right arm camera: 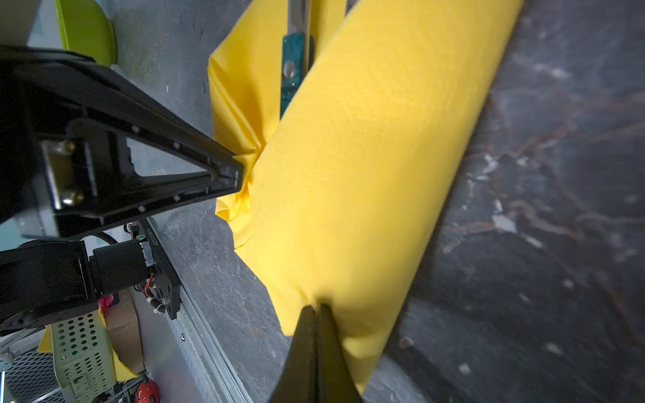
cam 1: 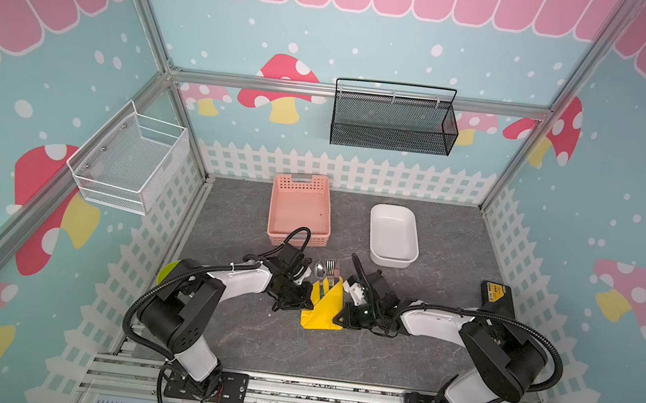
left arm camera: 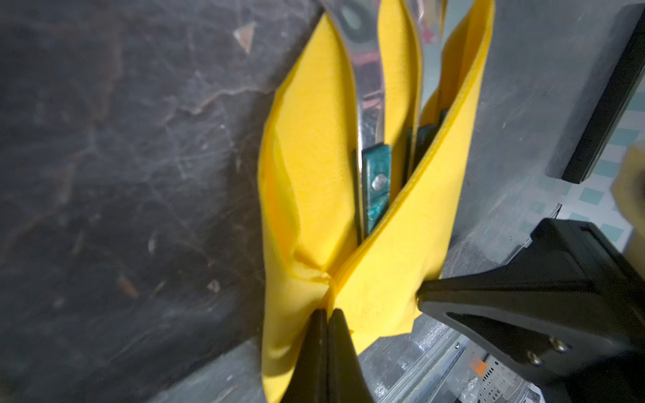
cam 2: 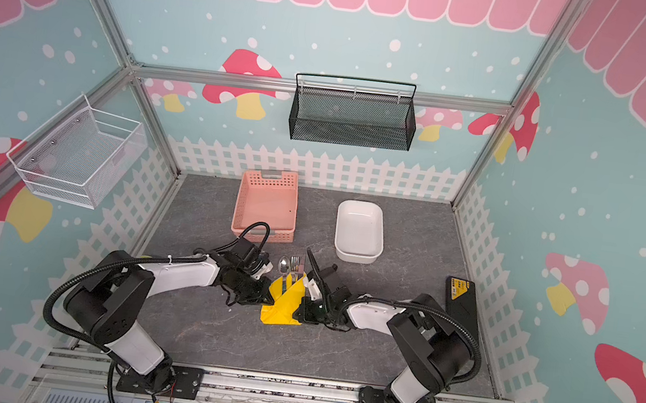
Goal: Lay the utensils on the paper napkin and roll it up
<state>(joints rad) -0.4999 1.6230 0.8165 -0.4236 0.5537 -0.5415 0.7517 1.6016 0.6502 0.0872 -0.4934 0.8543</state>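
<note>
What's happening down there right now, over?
Left and right jaws shut, each pinching the yellow napkin. Utensils lie inside the fold, heads sticking out. Nothing blocking.

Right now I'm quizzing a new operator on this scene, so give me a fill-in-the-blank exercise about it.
The left claw and the right claw are both ____ on the paper napkin. That napkin's colour is ____. The utensils poke out of it toward the ____ basket.
Missing words: shut, yellow, pink.
</note>
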